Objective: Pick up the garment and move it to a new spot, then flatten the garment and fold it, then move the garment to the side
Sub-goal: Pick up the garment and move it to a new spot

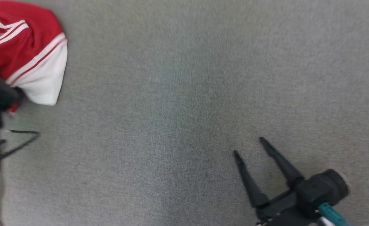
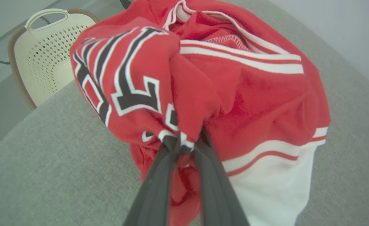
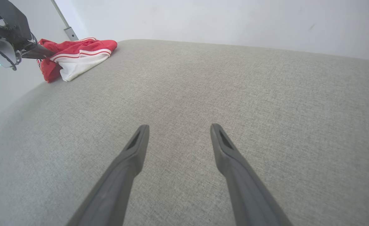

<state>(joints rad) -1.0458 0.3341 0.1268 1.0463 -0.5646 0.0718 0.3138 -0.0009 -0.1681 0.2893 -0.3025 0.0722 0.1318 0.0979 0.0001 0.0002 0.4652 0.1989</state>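
**Left claw pinching the jersey at the surface's corner**

The left gripper (image 2: 186, 142) is squeezing nearly closed on a bunched fold of the garment (image 2: 234, 94), with cloth pressed between its fingers. The right gripper (image 1: 249, 147) is hanging spread wide, holding nothing, well apart from the cloth. Between them the grey fabric surface (image 1: 184, 94) is lying broad and open. Its rounded edge is running just beside the garment, and a cream perforated basket (image 2: 46, 56) is standing beyond it. Large black, white-outlined characters are showing on the red cloth, too crumpled to read. The garment is sitting heaped at the far left corner, right at the left claw's tips.
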